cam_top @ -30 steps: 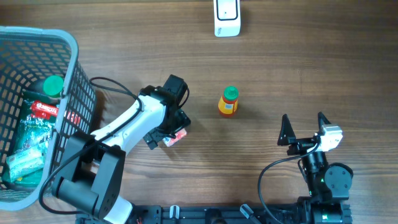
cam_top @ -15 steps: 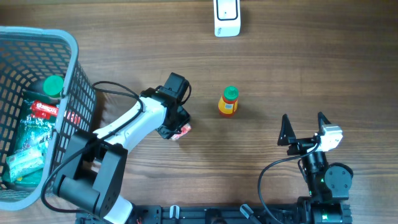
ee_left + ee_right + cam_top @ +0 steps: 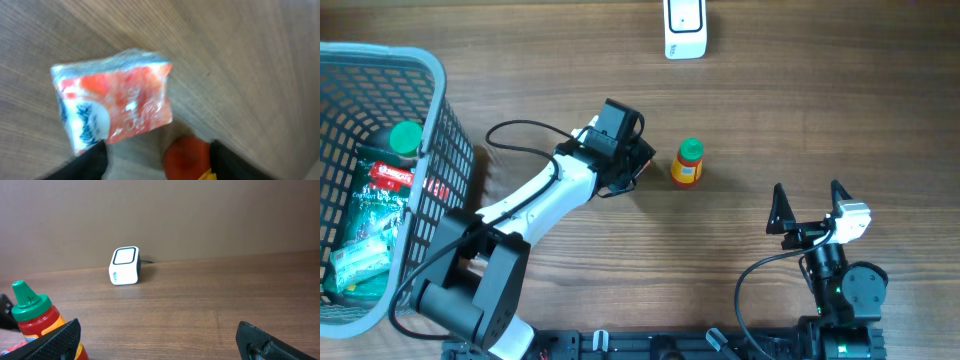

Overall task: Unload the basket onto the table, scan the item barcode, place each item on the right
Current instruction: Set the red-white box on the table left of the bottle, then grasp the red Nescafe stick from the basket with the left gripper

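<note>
Using the small red plastic sauce bottle (image 3: 687, 165) with green cap and yellow label as my reference. It stands upright mid-way across the brown wood-grain tabletop (image 3: 820, 100).

- From overhead the left pincer (image 3: 640, 166) is just beside the sauce bottle on its left, with its arm stretched diagonally toward it.
- In the left wrist view the jaws stand partway apart, with bare wood showing between them.
- The task item is a red-and-white plastic-wrapped packet (image 3: 112, 102). It sits just past the fingertips, offset toward one finger (image 3: 90, 162), not squarely between the jaws.
- That frame is blurred, so I can't tell whether the finger touches the packet, and I see no clear grip on it.
- From overhead the packet is hidden under the pincer, so it is right next to the sauce bottle.
- A blurred red-orange round shape (image 3: 187, 157) shows low between the fingers. I can't tell what it is.
- The white box-shaped barcode scanner (image 3: 685, 28) with a black-framed window is well beyond the sauce bottle, almost straight behind it at the far edge.
- The right pincer (image 3: 808, 192) sits to the sauce bottle's right, nearer the robot base and well apart from it. Its jaws are spread fully wide and hold nothing.
- A grey plastic mesh basket (image 3: 432, 100) is well to the sauce bottle's left. It holds a green-capped bottle (image 3: 406, 137) and green packets (image 3: 365, 225).
</note>
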